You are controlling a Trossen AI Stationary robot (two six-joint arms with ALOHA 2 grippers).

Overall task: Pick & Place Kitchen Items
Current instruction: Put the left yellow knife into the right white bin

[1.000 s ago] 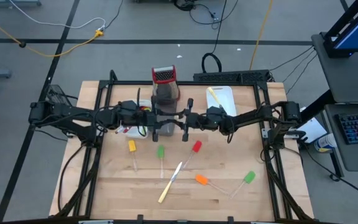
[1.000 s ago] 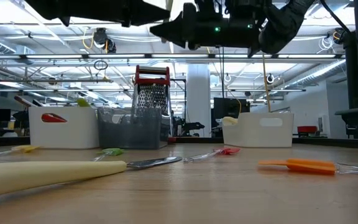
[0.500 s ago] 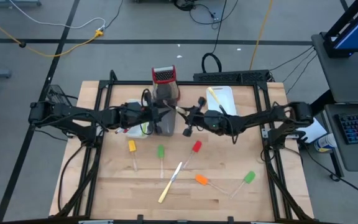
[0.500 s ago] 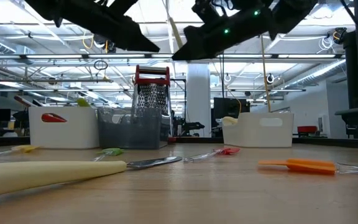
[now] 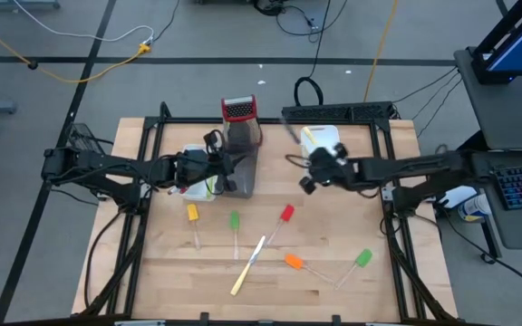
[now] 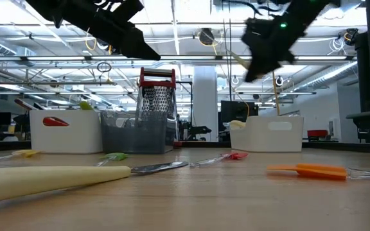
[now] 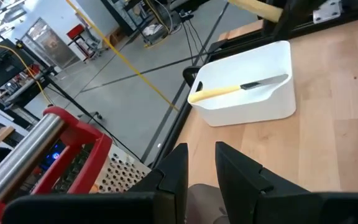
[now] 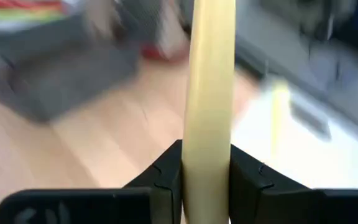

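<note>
My right tool (image 8: pixel 207 171) clamps a pale-handled knife (image 8: pixel 209 74) by its stiff, light, probably slick handle, just beside the white tray (image 5: pixel 326 139); my left tool (image 7: pixel 199 171), slightly parted, empty, hovers by the grater (image 5: pixel 239 110).

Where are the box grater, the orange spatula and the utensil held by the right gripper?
box grater (image 5: pixel 239 110), high view, red top.
orange spatula (image 6: pixel 304 170), low view, orange blade.
pale-handled utensil (image 8: pixel 210 93), right wrist view, handle between the fingers.
</note>
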